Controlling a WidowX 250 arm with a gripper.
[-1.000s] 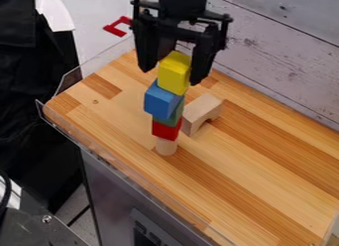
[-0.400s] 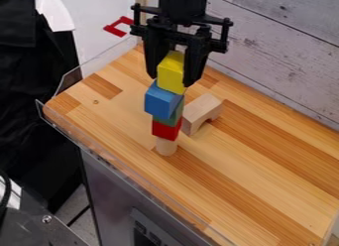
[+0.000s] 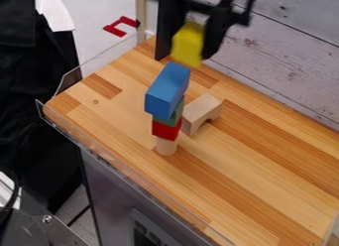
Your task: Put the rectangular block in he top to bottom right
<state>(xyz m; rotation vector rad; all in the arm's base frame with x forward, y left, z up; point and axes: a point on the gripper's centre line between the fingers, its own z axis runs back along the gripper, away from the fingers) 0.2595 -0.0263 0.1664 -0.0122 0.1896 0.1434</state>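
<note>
The black gripper (image 3: 188, 50) is above the far left part of the wooden top (image 3: 255, 163). It is grasping the yellow rectangular block (image 3: 188, 43) between its two fingers, and holds this block above the blue block (image 3: 165, 93). Below the blue one there are, in order, the green block (image 3: 173, 116), the red block (image 3: 165, 129) and a pale wooden cylinder (image 3: 166, 146). The wooden arch (image 3: 202, 110) is just to the right.

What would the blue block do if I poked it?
The blue block would probably slide or tip off, because it tops a skinny tower and sticks out past the green block. Its flat sides suggest it wouldn't roll far. Its straight, crisp edges look stiff, so it likely wouldn't squash.
</note>
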